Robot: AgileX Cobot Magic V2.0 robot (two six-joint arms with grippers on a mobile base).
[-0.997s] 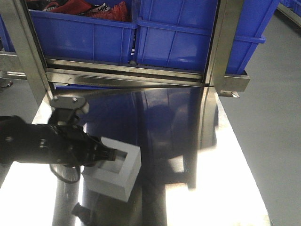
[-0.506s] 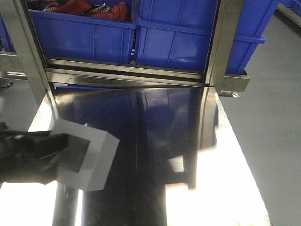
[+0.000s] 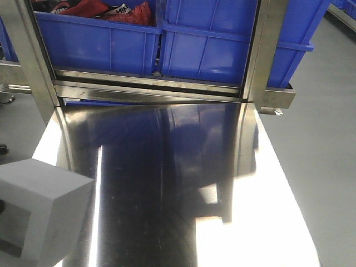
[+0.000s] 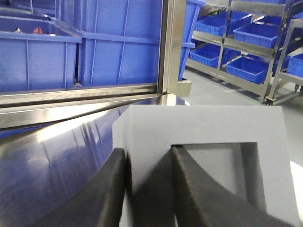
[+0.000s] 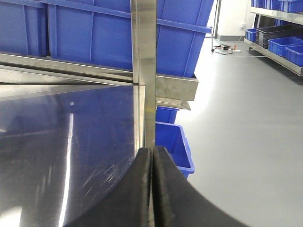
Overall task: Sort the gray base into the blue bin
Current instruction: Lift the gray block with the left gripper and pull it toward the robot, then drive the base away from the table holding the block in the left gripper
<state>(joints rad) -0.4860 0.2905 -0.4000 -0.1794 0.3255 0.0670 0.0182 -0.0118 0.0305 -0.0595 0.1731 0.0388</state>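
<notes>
Gleaming steel table [image 3: 222, 194], blue bin [image 3: 206, 50] behind, gray base [image 3: 39, 206] gripped, gray floor [image 3: 322, 139] beside

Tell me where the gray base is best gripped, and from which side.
Grip the gray base by the thin wall beside its square recess, coming from the recessed face: one finger inside the recess, the other on the outer side. The wall fits between the jaws. The left gripper holds it so.

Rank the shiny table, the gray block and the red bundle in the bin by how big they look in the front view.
1. Shiny table: fills most of the picture.
2. Gray block: looks large partly because it is near the camera, and the frame edge cuts it off.
3. Red bundle: smallest, only partly in frame.
</notes>
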